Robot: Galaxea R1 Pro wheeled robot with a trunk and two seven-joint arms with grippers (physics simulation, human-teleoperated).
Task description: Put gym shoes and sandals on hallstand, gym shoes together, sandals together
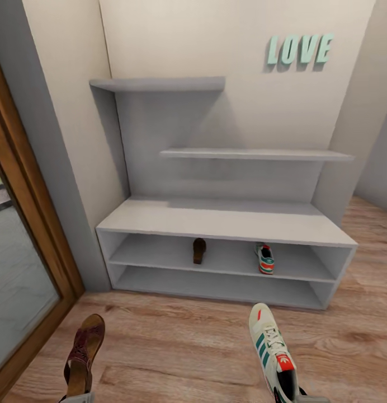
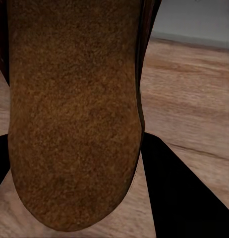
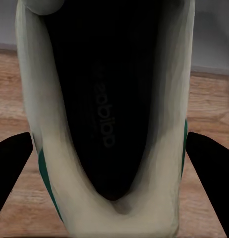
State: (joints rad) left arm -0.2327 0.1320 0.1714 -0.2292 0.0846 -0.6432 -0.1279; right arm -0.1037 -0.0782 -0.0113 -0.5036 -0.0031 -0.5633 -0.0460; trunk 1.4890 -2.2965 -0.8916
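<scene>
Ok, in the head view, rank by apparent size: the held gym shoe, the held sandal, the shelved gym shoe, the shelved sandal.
1. Held gym shoe, largest.
2. Held sandal.
3. Shelved gym shoe.
4. Shelved sandal, smallest.
The held pair sits nearer the camera, so true sizes stay unsure.

A sandal's (image 2: 75,109) brown mottled sole hangs close before the camera between two black fingers (image 2: 184,198), above the wood-plank floor (image 2: 194,104); a grey surface (image 2: 199,20) lies beyond.
</scene>
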